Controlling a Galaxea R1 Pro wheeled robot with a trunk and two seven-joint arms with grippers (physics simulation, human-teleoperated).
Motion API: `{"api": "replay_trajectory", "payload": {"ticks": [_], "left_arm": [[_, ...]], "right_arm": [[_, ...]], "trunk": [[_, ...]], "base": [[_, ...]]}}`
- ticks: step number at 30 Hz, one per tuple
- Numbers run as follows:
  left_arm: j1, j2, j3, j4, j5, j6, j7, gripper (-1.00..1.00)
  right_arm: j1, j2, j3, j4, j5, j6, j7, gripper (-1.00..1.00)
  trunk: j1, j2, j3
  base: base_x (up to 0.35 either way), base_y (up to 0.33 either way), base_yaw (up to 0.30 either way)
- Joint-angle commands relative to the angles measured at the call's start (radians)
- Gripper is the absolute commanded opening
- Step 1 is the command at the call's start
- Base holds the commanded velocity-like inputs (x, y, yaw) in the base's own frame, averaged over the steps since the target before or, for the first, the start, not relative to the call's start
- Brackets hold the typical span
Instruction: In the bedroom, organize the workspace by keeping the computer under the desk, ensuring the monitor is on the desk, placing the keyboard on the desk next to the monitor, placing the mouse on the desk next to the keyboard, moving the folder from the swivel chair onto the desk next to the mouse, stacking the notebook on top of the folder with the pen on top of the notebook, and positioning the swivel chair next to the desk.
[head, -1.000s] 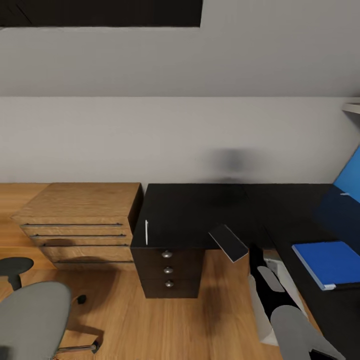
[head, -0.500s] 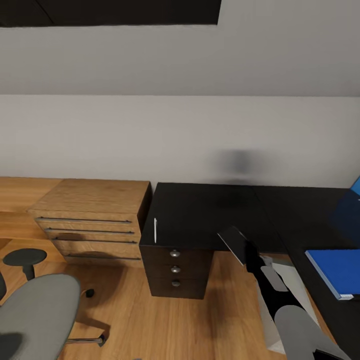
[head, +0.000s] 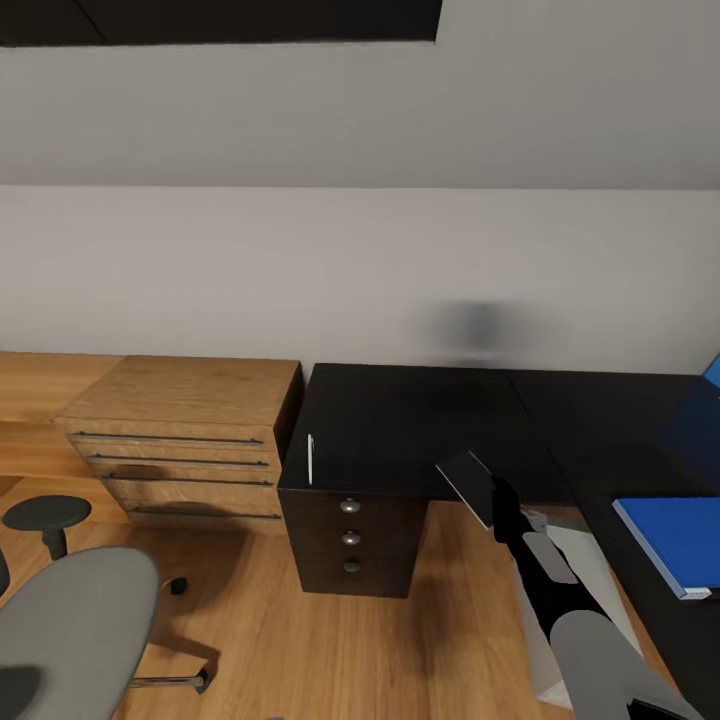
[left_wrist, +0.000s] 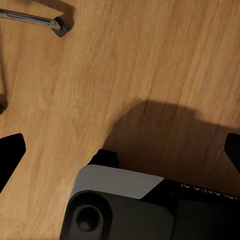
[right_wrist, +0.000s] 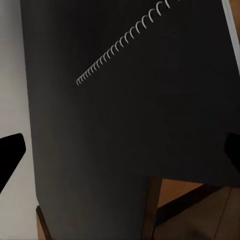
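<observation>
Fingertips of the right gripper (right_wrist: 120, 150) apart at the frame edges, notebook (head: 468, 487) between them, tilted off the desk's (head: 400, 430) front edge. Left gripper (left_wrist: 120, 150) spread over wooden floor (head: 300, 640). Pen (head: 311, 459) at the desk's left edge; folder (head: 670, 545) toward the right end; swivel chair (head: 70, 630) beside the wooden drawer chest (head: 185, 440). Unchanged from half a second ago.

Grey notebook (head: 468, 486) tilted off the black desk (head: 400, 430) front edge; blue folder (head: 672, 544) flat on it
</observation>
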Motion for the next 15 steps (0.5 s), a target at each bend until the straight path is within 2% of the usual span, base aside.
{"api": "replay_trajectory", "payload": {"ticks": [1, 12, 15], "left_arm": [[-0.001, 0.000, -0.008, 0.000, 0.011, -0.005, 0.005, 1.00], [-0.001, 0.001, -0.008, 0.004, 0.009, -0.006, 0.002, 1.00], [-0.001, 0.001, -0.008, 0.005, 0.007, -0.007, 0.002, 1.00]], "right_arm": [[0.000, 0.000, -0.003, -0.001, -0.008, 0.004, 0.000, 1.00], [0.001, 0.006, -0.003, -0.001, -0.009, 0.001, 0.002, 1.00], [0.001, 0.007, -0.003, -0.001, -0.009, 0.001, 0.002, 1.00]], "trunk": [[0.000, -0.001, -0.001], [0.000, -0.001, -0.001], [0.000, -0.001, -0.001]], "base": [[0.000, 0.000, 0.000], [-0.001, 0.000, 0.000], [-0.110, 0.000, 0.000]]}}
